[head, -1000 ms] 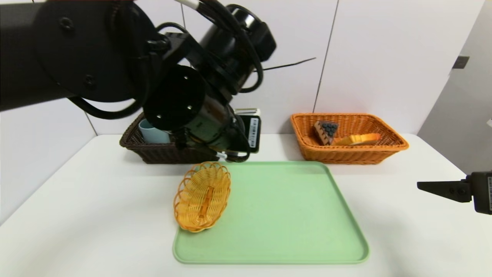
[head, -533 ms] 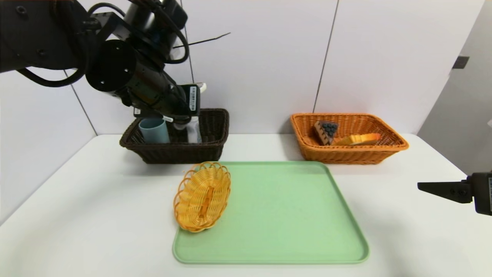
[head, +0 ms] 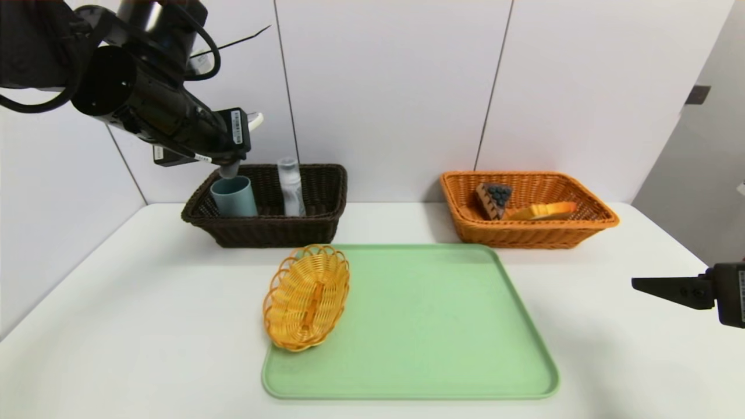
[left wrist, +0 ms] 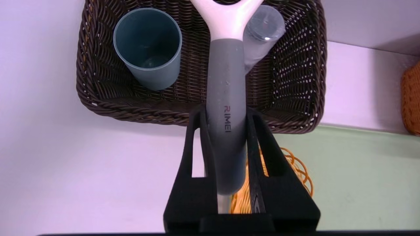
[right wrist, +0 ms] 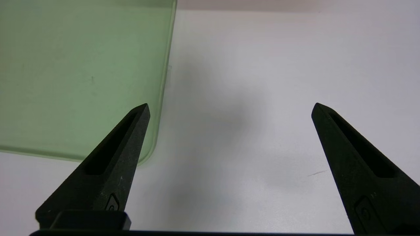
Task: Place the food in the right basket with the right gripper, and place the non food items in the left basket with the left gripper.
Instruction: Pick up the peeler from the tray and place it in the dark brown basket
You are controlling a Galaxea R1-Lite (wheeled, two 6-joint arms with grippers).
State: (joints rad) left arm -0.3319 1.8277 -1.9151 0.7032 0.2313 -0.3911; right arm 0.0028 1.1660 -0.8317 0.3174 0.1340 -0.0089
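Your left gripper point(left wrist: 226, 131), squeezed tight on the gray peeler point(left wrist: 225, 108), swung from the tray point(head: 419, 326) to above the dark basket point(head: 314, 230), so dropping came next; your right gripper point(right wrist: 229, 111) waited wide open, empty.

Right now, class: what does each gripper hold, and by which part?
The left gripper clamps a grey-handled, white-headed tool by its grey handle. The right gripper holds nothing.

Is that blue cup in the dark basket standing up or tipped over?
Upright. The blue cup stands in the dark basket with its open mouth facing up, beside a clear bottle.
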